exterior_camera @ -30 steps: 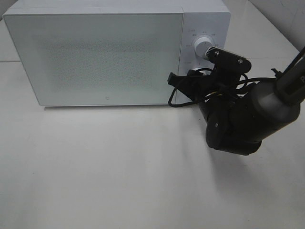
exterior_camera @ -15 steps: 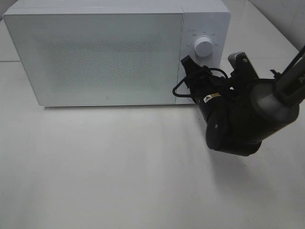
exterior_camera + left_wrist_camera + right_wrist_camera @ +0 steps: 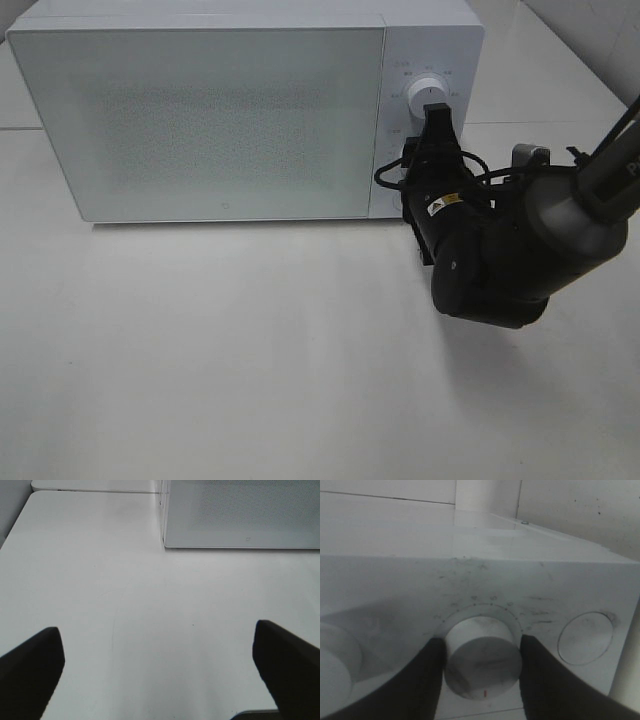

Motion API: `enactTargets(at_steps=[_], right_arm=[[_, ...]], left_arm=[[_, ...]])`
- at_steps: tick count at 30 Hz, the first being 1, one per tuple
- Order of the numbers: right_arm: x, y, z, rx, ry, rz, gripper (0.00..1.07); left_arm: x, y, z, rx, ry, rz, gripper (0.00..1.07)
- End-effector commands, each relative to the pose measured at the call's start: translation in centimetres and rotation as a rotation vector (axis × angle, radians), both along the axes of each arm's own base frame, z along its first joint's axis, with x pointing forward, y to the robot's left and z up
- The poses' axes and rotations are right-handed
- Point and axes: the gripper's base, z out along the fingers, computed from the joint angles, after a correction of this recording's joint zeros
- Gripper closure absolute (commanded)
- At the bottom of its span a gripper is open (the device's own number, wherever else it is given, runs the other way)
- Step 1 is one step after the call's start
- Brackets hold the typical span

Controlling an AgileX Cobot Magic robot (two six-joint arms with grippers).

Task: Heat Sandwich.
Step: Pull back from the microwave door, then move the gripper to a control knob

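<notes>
One wrist view alone shows right pincer [image 3: 481, 647] clamping dial [image 3: 482, 662]; left pincer [image 3: 156, 627] wide open, empty.

I read the microwave [image 3: 200, 20] as white; its door panel [image 3: 200, 120] shows a fine grey speckled mesh. The dial [image 3: 482, 660] is white with one red mark. The counter [image 3: 250, 380] is plain white. The left gripper [image 3: 160, 675] and right gripper [image 3: 437, 125] are black, and a yellow label [image 3: 443, 200] sits on them.
</notes>
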Motion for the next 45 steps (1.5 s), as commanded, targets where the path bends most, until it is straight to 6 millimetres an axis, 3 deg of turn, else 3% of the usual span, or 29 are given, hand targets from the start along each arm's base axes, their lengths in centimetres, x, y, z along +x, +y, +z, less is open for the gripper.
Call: enactTargets(at_steps=[1, 7, 34, 37, 38, 41, 43, 45], right_arm=[[0.33, 0.07, 0.93, 0.128, -0.055, -0.033, 0.94], [0.33, -0.07, 0.89, 0.230, -0.051, -0.069, 0.93], [0.32, -0.03, 0.87, 0.195, -0.048, -0.058, 0.83], [0.33, -0.04, 0.87, 0.186, -0.049, -0.057, 0.71], [0.33, -0.05, 0.88, 0.186, -0.050, -0.059, 0.62], [0.33, -0.06, 0.89, 0.186, -0.051, -0.059, 0.53], [0.32, -0.04, 0.84, 0.186, -0.046, -0.059, 0.39], [0.32, -0.04, 0.83, 0.187, -0.044, -0.058, 0.35]], left_arm=[[-0.32, 0.02, -0.05, 0.001, -0.020, 0.002, 0.09], [-0.32, 0.02, -0.05, 0.001, -0.020, 0.002, 0.09], [-0.32, 0.02, -0.05, 0.001, -0.020, 0.002, 0.09], [-0.32, 0.02, -0.05, 0.001, -0.020, 0.002, 0.09], [-0.32, 0.02, -0.05, 0.001, -0.020, 0.002, 0.09], [-0.32, 0.02, -0.05, 0.001, -0.020, 0.002, 0.09], [-0.32, 0.02, -0.05, 0.001, -0.020, 0.002, 0.09], [-0.32, 0.02, -0.05, 0.001, -0.020, 0.002, 0.09]])
